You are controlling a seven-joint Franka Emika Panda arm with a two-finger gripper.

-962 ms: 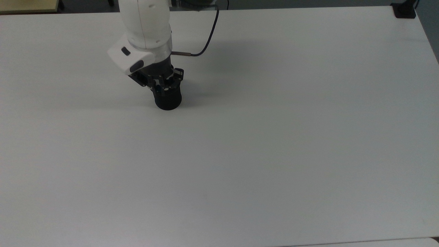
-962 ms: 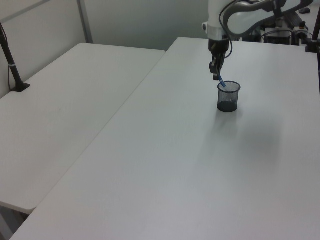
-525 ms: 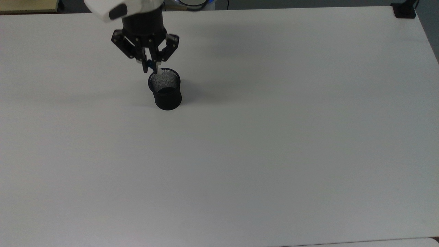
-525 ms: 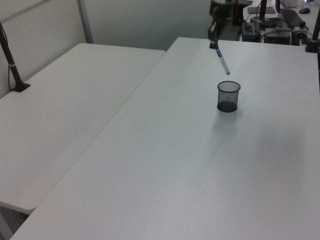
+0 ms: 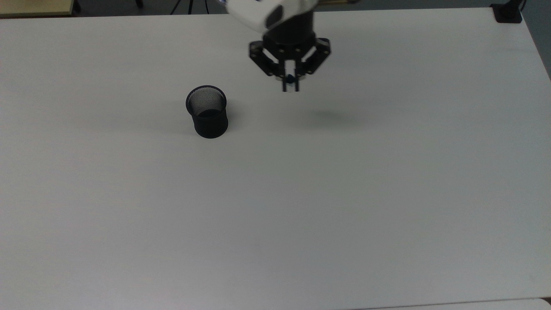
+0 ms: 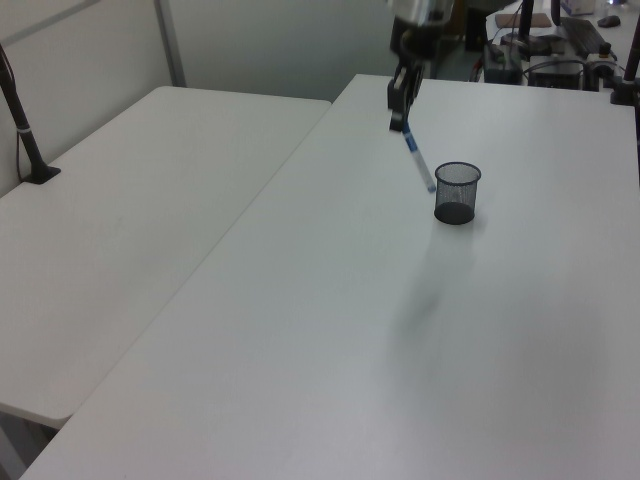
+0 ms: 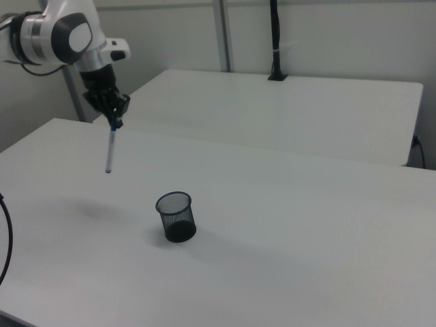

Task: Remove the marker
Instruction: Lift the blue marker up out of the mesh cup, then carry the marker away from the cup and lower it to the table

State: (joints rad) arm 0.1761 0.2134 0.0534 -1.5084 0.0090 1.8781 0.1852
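The gripper (image 7: 116, 122) pinched the marker (image 7: 110, 148) by its blue cap, dangling it high above the table (image 7: 286, 225), well apart from the upright, empty mesh cup (image 7: 176, 216).

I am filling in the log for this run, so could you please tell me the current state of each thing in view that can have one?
gripper: shut on the marker, raised above the table, off to the top view's right of the cup.
marker: out of the cup, hanging in the air from its blue capped end, touching nothing else.
black mesh cup: upright on the table, nothing visible inside.
white table: bears the cup alone.
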